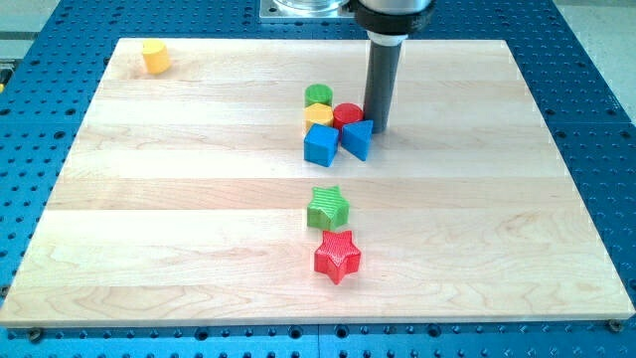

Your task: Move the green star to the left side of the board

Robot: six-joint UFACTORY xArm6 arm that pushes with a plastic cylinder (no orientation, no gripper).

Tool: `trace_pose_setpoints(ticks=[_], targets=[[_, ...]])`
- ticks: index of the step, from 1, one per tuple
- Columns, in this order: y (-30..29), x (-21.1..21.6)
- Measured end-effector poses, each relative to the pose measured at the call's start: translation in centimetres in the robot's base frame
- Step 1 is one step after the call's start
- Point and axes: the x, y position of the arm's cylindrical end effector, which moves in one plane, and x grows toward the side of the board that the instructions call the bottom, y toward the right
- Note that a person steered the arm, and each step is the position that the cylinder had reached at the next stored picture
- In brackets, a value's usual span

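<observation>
upper part of arm (395, 15) cut off by view's top edge, yellow block (319, 112) mostly hidden among cluster, shape unclear, green block (318, 94) partly covered behind it, bench (60, 333) corners cropped at bottom

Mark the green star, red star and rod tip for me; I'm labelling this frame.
green star (328, 207), camera view, top face.
red star (337, 255), camera view, top face.
my tip (379, 128), camera view, rod's lower end.

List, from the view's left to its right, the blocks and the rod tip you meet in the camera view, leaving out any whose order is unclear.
Yellow block → blue cube → red star → blue triangular block → my tip, at the cluster's right edge.
</observation>
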Motion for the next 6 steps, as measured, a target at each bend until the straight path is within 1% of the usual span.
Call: trace_pose_setpoints(ticks=[1, 2, 3, 5, 6], targets=[[8.9, 5.5], [3.4, 13.7], [-2.3, 13.8], [-17.3, 13.1], [-19.3, 15.7]])
